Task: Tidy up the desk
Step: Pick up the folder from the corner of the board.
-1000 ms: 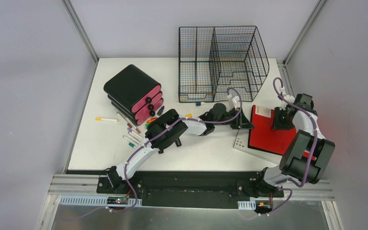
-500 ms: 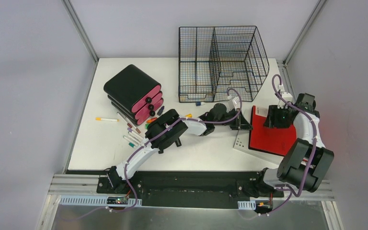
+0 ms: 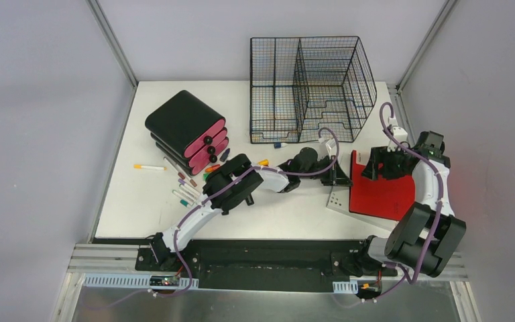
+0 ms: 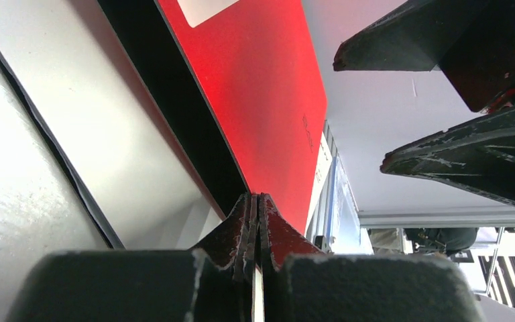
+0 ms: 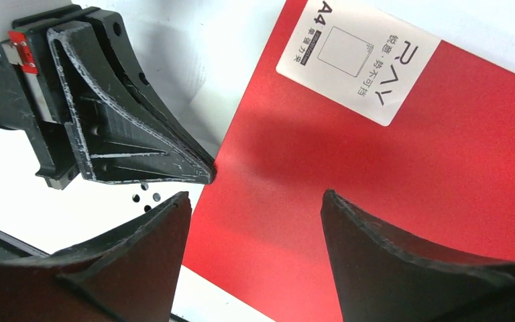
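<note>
Shows left gripper (image 3: pixel 340 176) clamped tight on the left edge of red folder (image 3: pixel 379 194), which lies over grey sheet (image 3: pixel 338 201) at the near right of the desk (image 3: pixel 295 208), and right gripper (image 3: pixel 377 165) spread wide just above the folder's far part, holding nothing. Risks a slip: shallow bite on a thin cover, likely to pull free on lifting. Risks also dragging the sheet beneath, or striking wire rack (image 3: pixel 308 87) at far centre.

White desk (image 3: pixel 288 208) bears wire rack (image 3: pixel 308 87); pink-and-black cases (image 3: pixel 188 131); scattered pens (image 3: pixel 184 188); grey sheet (image 3: pixel 338 201).
</note>
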